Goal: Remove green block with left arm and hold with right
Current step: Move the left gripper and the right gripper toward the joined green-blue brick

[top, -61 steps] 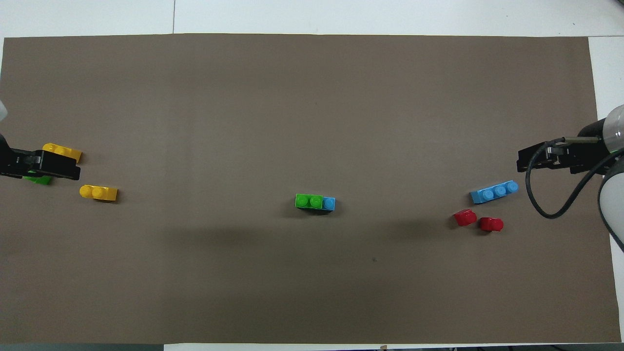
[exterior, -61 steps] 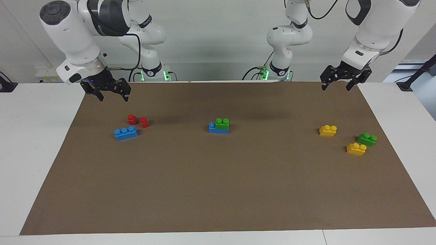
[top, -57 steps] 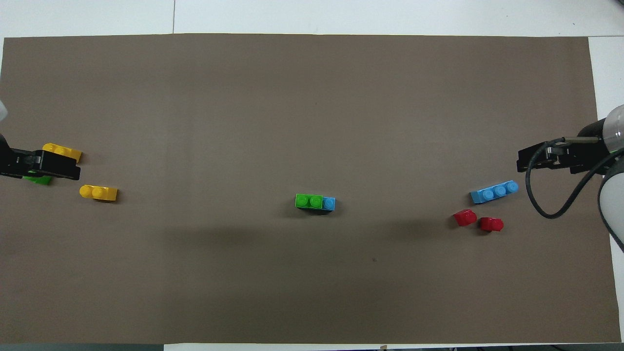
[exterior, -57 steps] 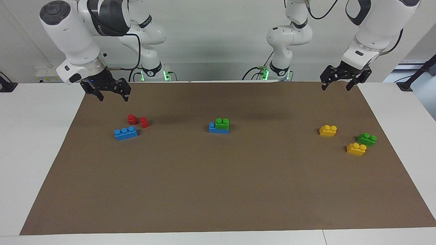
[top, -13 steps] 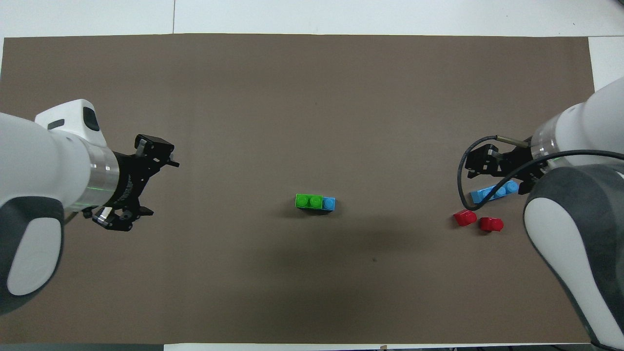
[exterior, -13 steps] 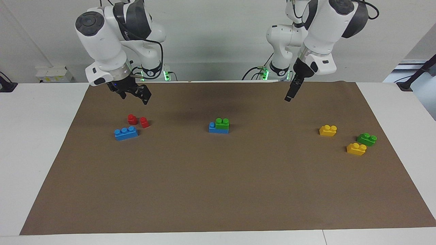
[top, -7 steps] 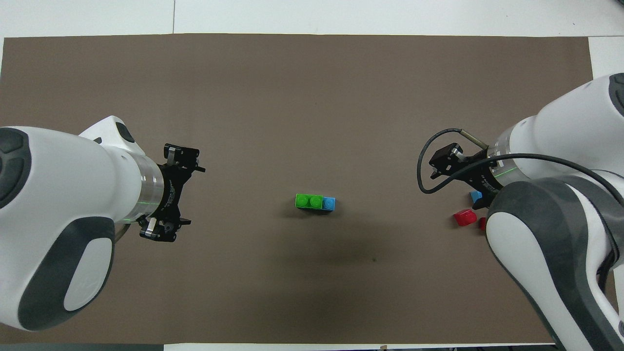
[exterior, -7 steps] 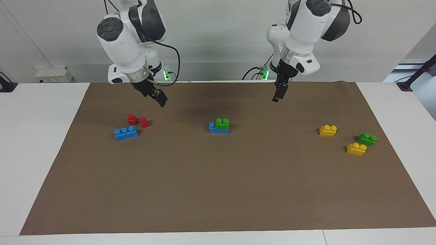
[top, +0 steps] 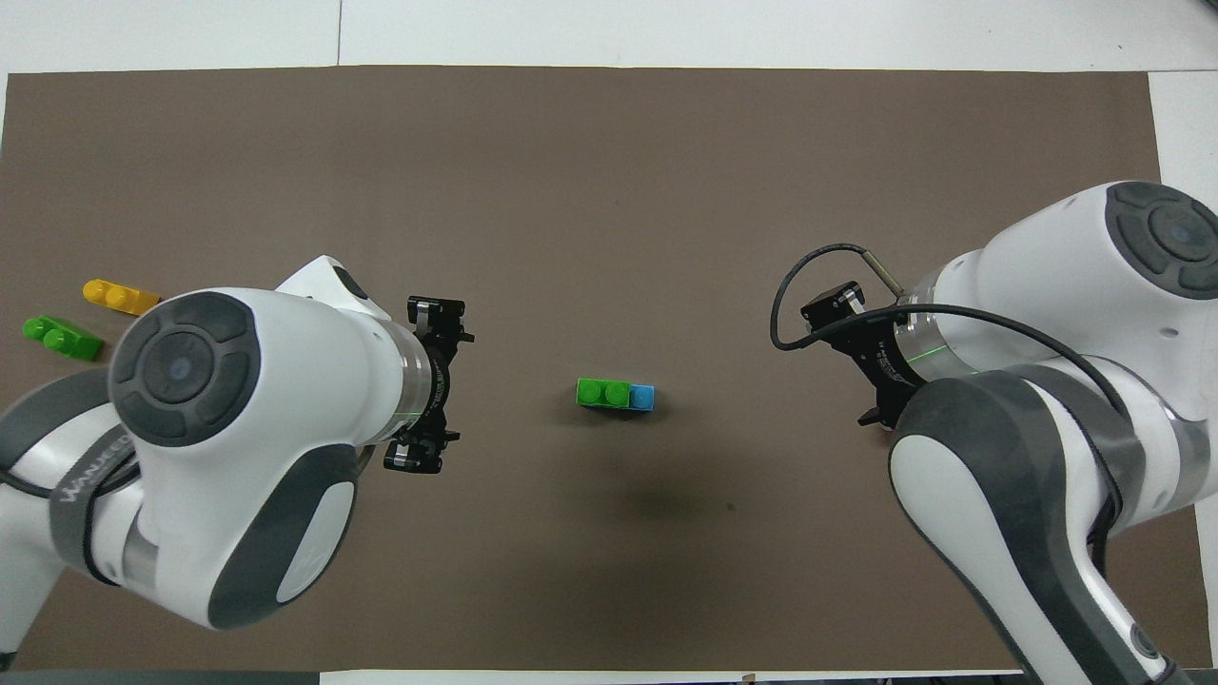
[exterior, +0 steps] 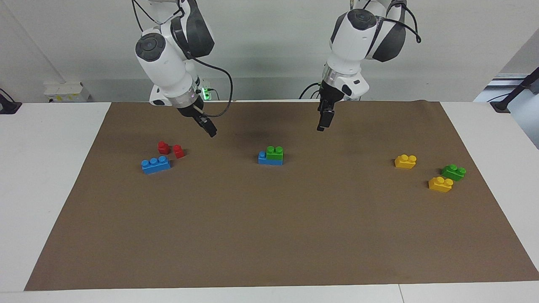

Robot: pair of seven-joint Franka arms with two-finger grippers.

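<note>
Facing view: green block stacked on a blue brick, mid-mat on the bench. Left gripper raised over bare mat toward the left arm's end from the stack, well apart from it, seen edge-on, holding nothing. Right gripper raised over mat between the stack and two red bricks, tilted, holding nothing; cannot tell how its jaws stand. Loose blue brick just beside the reds, farther from the robots. Toward the left arm's end: two yellow bricks, darker green brick between them. Overhead view: green block covers most of its blue brick, one blue stud bare toward the right arm's end. Left gripper level with the stack, jaws spread wide. Right gripper partly hidden under its own arm; jaws: cannot tell. Yellow brick and darker green brick showing past the left arm.
</note>
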